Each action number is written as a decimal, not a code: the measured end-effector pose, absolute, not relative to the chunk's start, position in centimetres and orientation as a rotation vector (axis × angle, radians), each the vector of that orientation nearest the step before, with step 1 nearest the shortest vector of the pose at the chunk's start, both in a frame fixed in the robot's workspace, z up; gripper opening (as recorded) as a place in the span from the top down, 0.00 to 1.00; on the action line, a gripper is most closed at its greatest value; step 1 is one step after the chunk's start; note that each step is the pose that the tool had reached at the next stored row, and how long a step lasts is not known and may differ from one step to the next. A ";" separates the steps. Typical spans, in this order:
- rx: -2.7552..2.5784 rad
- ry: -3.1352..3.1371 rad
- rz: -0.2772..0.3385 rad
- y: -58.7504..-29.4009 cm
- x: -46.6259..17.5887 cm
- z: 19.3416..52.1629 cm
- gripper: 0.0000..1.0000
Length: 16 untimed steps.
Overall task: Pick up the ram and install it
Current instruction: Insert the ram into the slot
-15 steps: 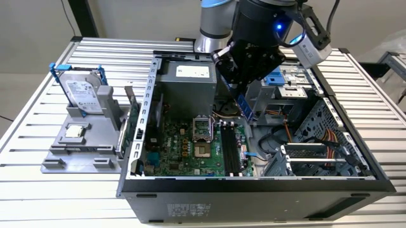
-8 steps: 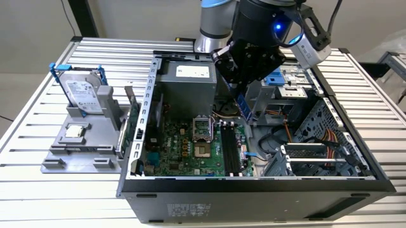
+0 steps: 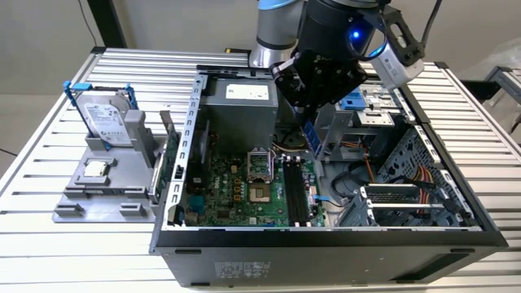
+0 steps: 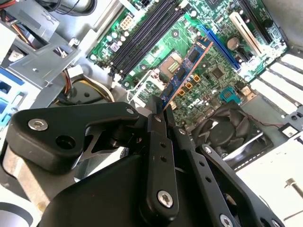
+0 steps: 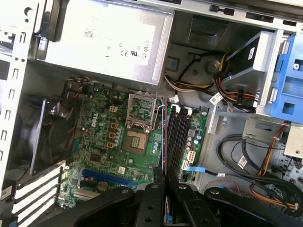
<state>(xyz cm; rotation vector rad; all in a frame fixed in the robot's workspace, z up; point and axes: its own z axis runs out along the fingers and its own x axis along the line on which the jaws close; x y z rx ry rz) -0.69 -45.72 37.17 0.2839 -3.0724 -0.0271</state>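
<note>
My gripper (image 3: 307,116) hangs over the open computer case (image 3: 326,235), shut on the ram (image 3: 310,137), which points down toward the board. In the second wrist view the ram (image 4: 185,71) is a narrow stick with dark chips, sticking out from between the black fingers (image 4: 156,123) above the green motherboard (image 4: 213,56). The first wrist view has the ram (image 5: 164,142) edge-on as a thin line rising from the gripper (image 5: 164,184), just beside the black memory slots (image 5: 177,135). Those slots (image 3: 294,189) lie lower in the case, apart from the stick.
A grey power supply (image 3: 238,116) stands at the back of the case, with a drive cage and cables (image 3: 407,177) on the exterior view's right. A case fan (image 4: 227,130) sits by the board. Outside, a grey holder (image 3: 97,195) carries a hard drive (image 3: 104,119) and a processor chip (image 3: 96,170).
</note>
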 end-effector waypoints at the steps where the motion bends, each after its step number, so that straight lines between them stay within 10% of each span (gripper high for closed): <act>1: 0.278 -3.073 -0.027 -45.7 -0.7 37.2 1.00; 16: 0.206 -3.079 -0.029 -45.7 -0.7 37.2 1.00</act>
